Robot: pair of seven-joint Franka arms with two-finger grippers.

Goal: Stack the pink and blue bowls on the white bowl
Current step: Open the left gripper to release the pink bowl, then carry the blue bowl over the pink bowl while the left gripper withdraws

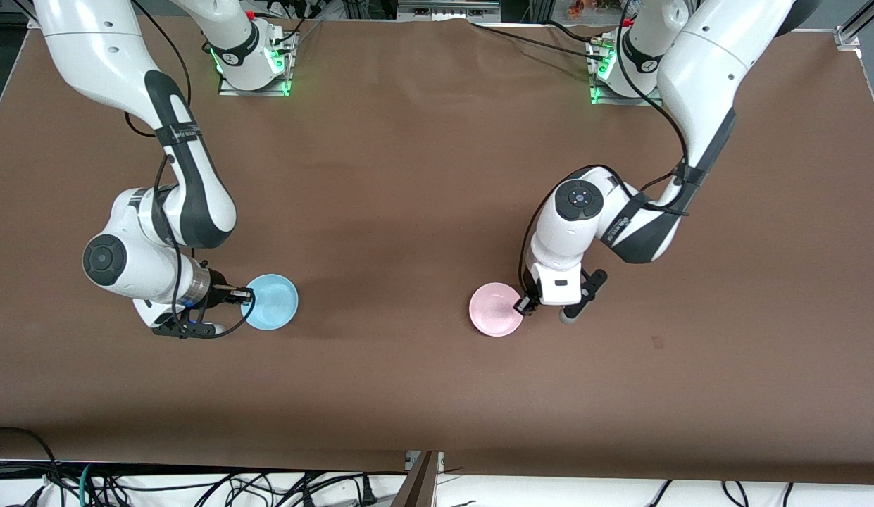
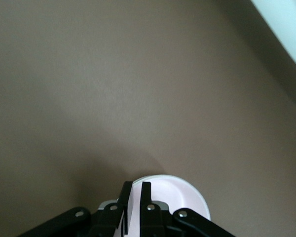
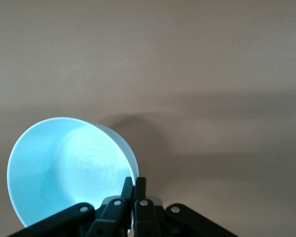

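Blue bowl: at 9 o'clock on the desk, right gripper pinching its rim.
Pink bowl: at 4 o'clock, left gripper just above it, not holding it.
White bowl: not seen.
Stacking: started, I think.

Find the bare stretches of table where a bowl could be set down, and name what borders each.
The widest bare patch lies between the blue bowl and the pink bowl. Another runs from both bowls toward the front camera's table edge. It is crowded where the right gripper pinches the blue bowl's rim and the left gripper is just above the pink bowl.
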